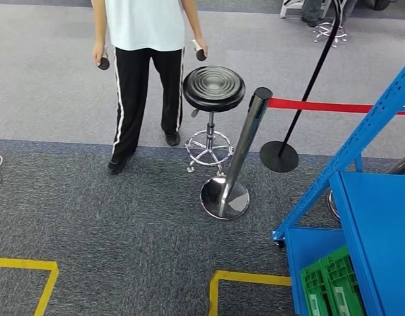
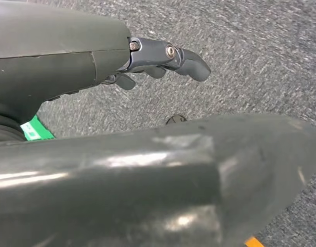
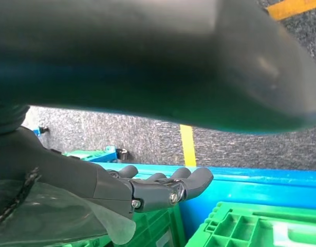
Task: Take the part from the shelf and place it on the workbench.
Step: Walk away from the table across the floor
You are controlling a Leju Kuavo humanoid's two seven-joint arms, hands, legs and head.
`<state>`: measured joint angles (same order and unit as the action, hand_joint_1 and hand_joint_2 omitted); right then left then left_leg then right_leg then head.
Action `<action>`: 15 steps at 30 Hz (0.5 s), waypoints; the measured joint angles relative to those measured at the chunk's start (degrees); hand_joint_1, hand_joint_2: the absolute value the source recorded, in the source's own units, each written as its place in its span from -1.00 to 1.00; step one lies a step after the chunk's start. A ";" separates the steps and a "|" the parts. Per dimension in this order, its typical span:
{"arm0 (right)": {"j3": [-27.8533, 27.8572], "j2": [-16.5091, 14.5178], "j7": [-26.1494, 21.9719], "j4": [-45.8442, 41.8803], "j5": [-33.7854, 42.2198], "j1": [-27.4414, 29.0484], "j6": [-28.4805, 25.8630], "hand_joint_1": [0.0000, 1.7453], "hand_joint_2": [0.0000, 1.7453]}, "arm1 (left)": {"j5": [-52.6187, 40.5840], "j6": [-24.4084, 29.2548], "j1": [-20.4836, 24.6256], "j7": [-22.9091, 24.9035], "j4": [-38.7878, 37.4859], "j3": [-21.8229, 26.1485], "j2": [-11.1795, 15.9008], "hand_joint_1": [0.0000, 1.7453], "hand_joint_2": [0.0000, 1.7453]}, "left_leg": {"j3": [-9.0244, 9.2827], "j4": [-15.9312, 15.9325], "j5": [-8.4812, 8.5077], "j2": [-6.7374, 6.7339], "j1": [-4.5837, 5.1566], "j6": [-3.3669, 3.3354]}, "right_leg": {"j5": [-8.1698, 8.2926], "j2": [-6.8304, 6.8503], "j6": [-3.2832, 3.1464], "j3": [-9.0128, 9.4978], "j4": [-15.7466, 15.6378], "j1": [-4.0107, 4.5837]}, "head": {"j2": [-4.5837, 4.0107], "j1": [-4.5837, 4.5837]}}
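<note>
A blue metal shelf (image 1: 379,237) stands at the right of the head view, with green plastic crates (image 1: 332,286) on its lower level. I cannot make out the part itself. In the right wrist view my right hand (image 3: 164,188) has its fingers stretched out and holds nothing; it hangs beside the blue shelf edge (image 3: 257,180), close to a green crate (image 3: 257,226). In the left wrist view my left hand (image 2: 164,56) hangs over grey carpet, fingers extended, with nothing in it.
A person (image 1: 140,66) stands ahead on the carpet holding a small controller in each hand. Near them are a black stool (image 1: 213,87), a chrome stanchion (image 1: 240,151) and a red barrier belt (image 1: 329,106). Yellow tape (image 1: 240,278) marks the floor.
</note>
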<state>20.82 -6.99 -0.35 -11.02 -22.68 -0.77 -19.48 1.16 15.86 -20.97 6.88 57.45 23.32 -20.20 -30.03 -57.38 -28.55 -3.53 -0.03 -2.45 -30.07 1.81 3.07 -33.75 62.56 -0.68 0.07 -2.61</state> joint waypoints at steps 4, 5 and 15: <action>0.02 0.00 0.15 0.00 -0.08 -0.16 0.08 -1.00 -1.00 | -0.03 -0.17 0.14 -0.14 -0.10 0.15 0.02 -1.00 -1.00 | 0.45 -0.11 -0.24 -1.48 0.35 1.17 | 1.53 1.07 -1.47 3.34 -6.11 0.52 | 0.00 0.40; 0.03 0.00 0.19 0.00 -0.10 -0.05 0.09 -1.00 -1.00 | -0.02 -0.26 0.20 -0.22 -0.11 0.20 0.04 -1.00 -1.00 | 0.54 -0.20 -0.39 -1.57 0.20 1.52 | 1.67 0.68 -1.86 3.32 -6.27 0.49 | 0.00 0.41; 0.05 -0.02 0.00 0.00 -0.45 -0.05 0.31 -1.00 -1.00 | 0.08 -0.36 0.49 -0.93 -1.04 1.21 0.18 -1.00 -1.00 | -2.80 -7.85 -2.24 4.42 -0.29 1.88 | 2.30 -4.95 -3.30 3.71 -6.38 0.56 | 0.00 0.77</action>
<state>20.87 -7.01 -0.35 -11.02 -23.12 -0.82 -19.17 1.25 15.50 -20.48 5.96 56.41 24.53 -20.02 -32.83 -65.23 -30.79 0.89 -0.31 -0.57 -27.77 -3.15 -0.23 -30.04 56.18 -0.12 0.07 -1.84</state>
